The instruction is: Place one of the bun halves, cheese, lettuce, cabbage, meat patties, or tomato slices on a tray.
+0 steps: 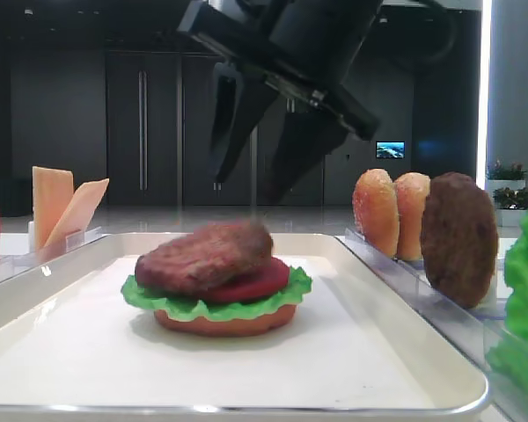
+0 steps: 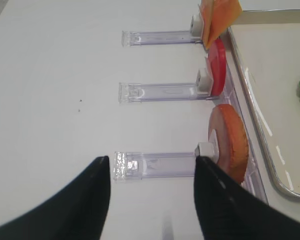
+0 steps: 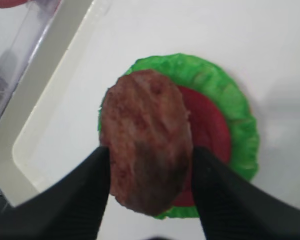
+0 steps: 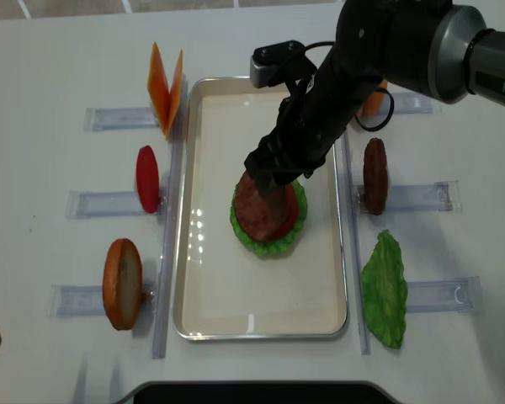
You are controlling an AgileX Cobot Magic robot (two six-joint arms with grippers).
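Note:
A stack sits in the middle of the cream tray (image 1: pixel 70 352) (image 4: pixel 261 295): a bun half (image 1: pixel 224 323) at the bottom, then lettuce (image 1: pixel 176 303) (image 3: pixel 215 82), then a tomato slice (image 1: pixel 255 286) (image 3: pixel 207 125). A meat patty (image 1: pixel 207 255) (image 3: pixel 140 120) (image 4: pixel 261 206) lies tilted on top, off-centre. My right gripper (image 1: pixel 244 189) (image 3: pixel 149 152) (image 4: pixel 265 181) hangs just above the patty, open, with a finger on either side of it. My left gripper (image 2: pixel 152 160) is open over the bare table, beside a rack that holds another bun half (image 2: pixel 230 142).
Clear racks flank the tray. On the left stand cheese slices (image 4: pixel 164 80) (image 2: pixel 217 17), a tomato slice (image 4: pixel 147 178) (image 2: pixel 219 67) and a bun half (image 4: pixel 122 282). On the right are two bun halves (image 1: pixel 376 211), another patty (image 4: pixel 374 175) (image 1: pixel 459 237) and a lettuce leaf (image 4: pixel 385 286).

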